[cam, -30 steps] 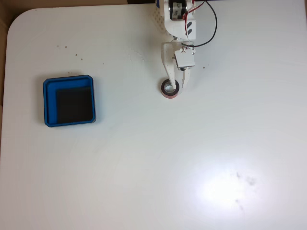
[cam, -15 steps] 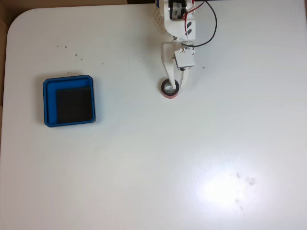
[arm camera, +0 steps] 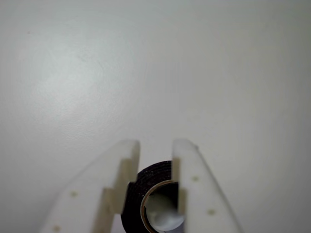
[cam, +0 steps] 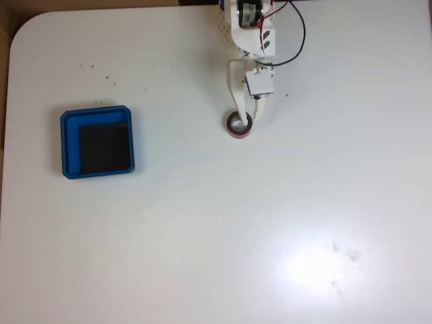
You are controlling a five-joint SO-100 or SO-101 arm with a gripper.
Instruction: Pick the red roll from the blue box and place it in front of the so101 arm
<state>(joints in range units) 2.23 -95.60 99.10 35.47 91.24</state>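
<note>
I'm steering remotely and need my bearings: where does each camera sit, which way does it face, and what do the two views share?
Fixed view: sits above, looking straight down on the white table; the so101 arm enters from the top edge, the blue box lies at left, its black floor bare.
Wrist view: rides behind the claw, looking along its two white fingers at the tabletop.
Shared: the red roll, with one finger in its hole and one outside, and the claw.
</note>
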